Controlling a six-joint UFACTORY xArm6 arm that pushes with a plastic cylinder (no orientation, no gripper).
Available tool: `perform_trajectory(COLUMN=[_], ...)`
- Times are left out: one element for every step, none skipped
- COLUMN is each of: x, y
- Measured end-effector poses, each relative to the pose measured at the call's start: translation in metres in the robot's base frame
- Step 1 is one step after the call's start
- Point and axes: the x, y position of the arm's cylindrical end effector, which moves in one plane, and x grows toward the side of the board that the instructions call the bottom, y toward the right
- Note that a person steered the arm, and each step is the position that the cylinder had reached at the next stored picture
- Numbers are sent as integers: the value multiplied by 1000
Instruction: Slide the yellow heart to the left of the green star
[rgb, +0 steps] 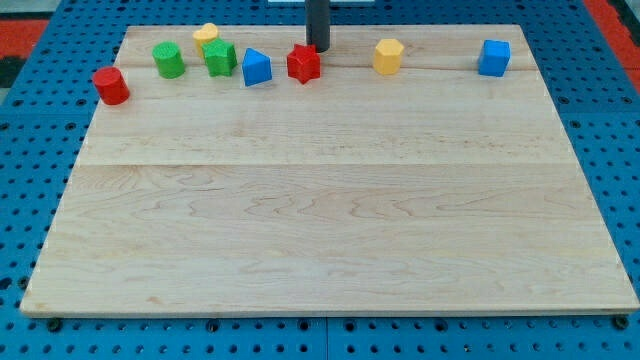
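The yellow heart (205, 36) lies near the view's top left, just above and touching the green star (220, 58). A green cylinder (168, 60) stands to the left of the star. My tip (317, 48) is at the view's top centre, just above the red star (303, 63) and well to the right of the yellow heart. The rod rises out of the view's top edge.
A blue block (256, 67) sits between the green star and the red star. A red cylinder (111, 85) is at the far left. A yellow hexagon (388, 56) and a blue cube (493, 57) lie at the top right. The wooden board (330, 220) rests on a blue pegboard.
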Motion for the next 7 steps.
perform_trajectory(x=[-10,-41,-40,-40,-40,-41,-41], y=[0,-4,-24,-80,-129,-180,-174])
